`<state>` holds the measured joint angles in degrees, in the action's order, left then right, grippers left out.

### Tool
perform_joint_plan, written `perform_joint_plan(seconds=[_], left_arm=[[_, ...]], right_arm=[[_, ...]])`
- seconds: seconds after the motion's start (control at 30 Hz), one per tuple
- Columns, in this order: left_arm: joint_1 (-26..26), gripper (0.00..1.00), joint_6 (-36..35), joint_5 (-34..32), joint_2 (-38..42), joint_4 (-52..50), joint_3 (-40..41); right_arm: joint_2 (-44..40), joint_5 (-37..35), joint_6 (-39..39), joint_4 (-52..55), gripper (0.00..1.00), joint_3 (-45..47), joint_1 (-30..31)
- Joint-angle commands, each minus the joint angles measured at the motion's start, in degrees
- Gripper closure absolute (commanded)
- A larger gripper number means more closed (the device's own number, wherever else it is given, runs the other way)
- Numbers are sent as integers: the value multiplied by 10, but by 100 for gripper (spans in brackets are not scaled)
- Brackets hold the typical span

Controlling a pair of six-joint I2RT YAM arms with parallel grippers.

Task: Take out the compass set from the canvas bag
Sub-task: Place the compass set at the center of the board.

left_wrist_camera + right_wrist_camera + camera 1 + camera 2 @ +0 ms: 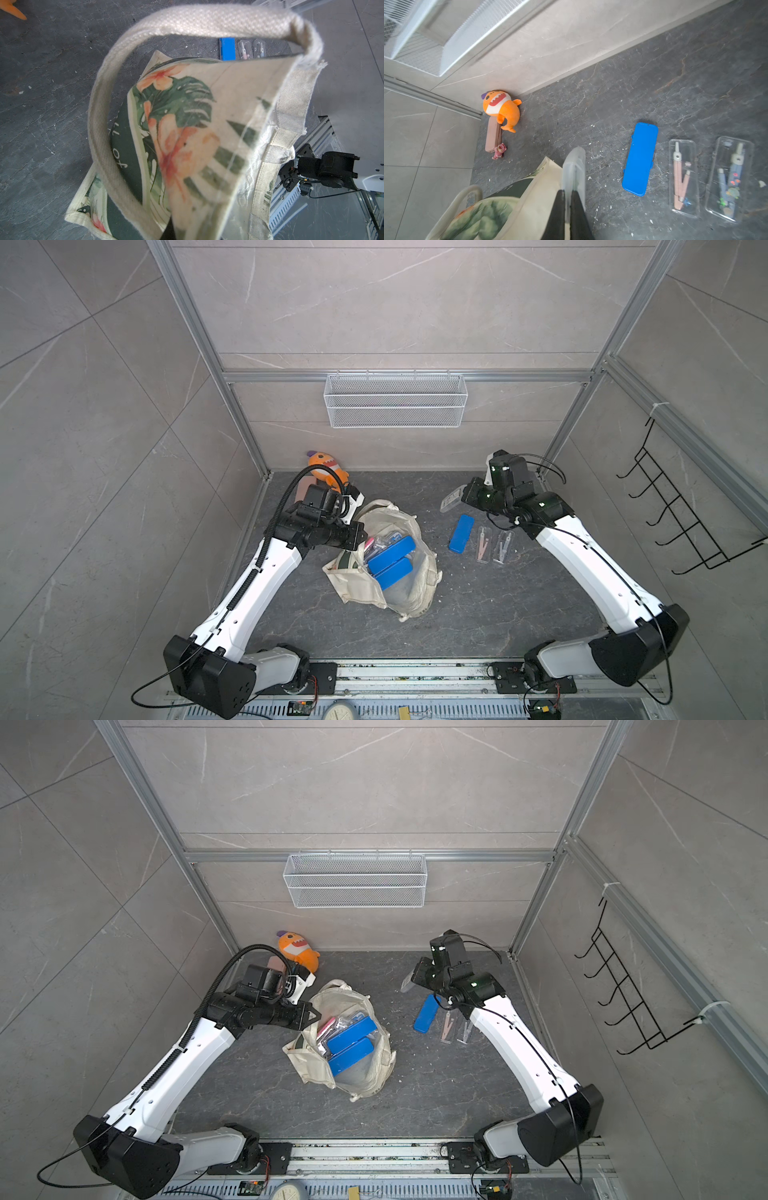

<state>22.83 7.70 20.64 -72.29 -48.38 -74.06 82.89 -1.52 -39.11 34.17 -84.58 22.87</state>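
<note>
Cream canvas bag [411,597] rim pinched by left gripper [360,509]; fingertips hidden by cloth. Beside bag, right gripper [568,194] clamps translucent plastic case [574,166]; contents unreadable.

Left arm [257,589] & right arm [582,568]: white shells, blk joints, thin blk cables; left has corrugated conduit [272,526].

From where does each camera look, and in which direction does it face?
Top views: overhead, facing down on the table; left arm and right arm show.
Left wrist: on the left arm, close on the canvas bag; part of the right arm shows.
Right wrist: behind the right gripper, which pinches a clear case.
Shared: both wrist views show the blue case.
</note>
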Motion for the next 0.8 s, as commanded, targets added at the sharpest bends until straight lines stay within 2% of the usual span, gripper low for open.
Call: perform_joint_plan(seconds=[0.0,0.17,0.37,0.57,0.77], left_arm=[[-2,100,2,20,-3,27,-36],[-3,100,5,23,-5,26,-39],[-3,100,15,29,-6,33,-36],[-3,100,22,32,-6,36,-37],[-2,100,23,37,-8,29,-43]], right_arm=[[36,103,-33,-101,100,26,-32],[117,204,-65,-179,100,43,-72],[211,291,-63,-205,100,20,-87],[275,328,-53,-213,100,16,-100],[310,325,-21,-179,100,6,-112]])
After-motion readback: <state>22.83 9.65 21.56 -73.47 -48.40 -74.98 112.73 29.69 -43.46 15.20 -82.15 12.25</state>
